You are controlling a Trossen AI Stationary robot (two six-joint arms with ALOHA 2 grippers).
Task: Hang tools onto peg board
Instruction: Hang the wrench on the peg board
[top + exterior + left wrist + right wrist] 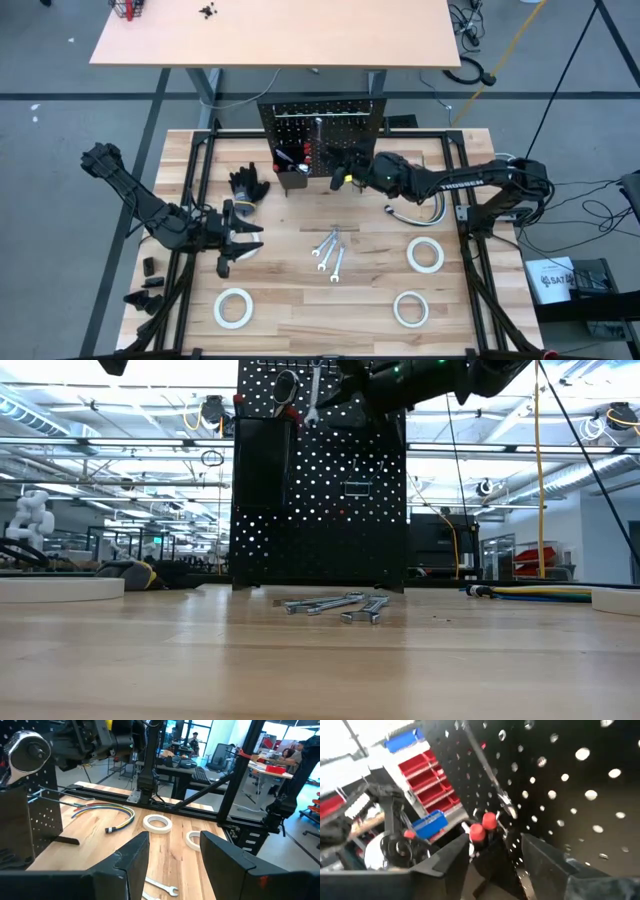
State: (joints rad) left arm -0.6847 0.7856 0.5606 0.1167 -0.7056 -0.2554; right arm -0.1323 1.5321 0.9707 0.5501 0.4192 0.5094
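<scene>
High view: right gripper [343, 170] is hovering against the peg board [322, 128], fingers parted, holding nothing. Left gripper [243, 240] is waiting at the table's left, fingers partly open. Wrenches [331, 252] are lying mid-table among the tape rolls [425, 255].

Low view: one wrench [314, 396] is hanging on the board.

Right wrist view: red-handled screwdrivers [482, 826] are sitting in the bin.

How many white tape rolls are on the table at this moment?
4: one under the left hand at, partly hidden; front left; front right; right side. None visible on the peg board.
</scene>
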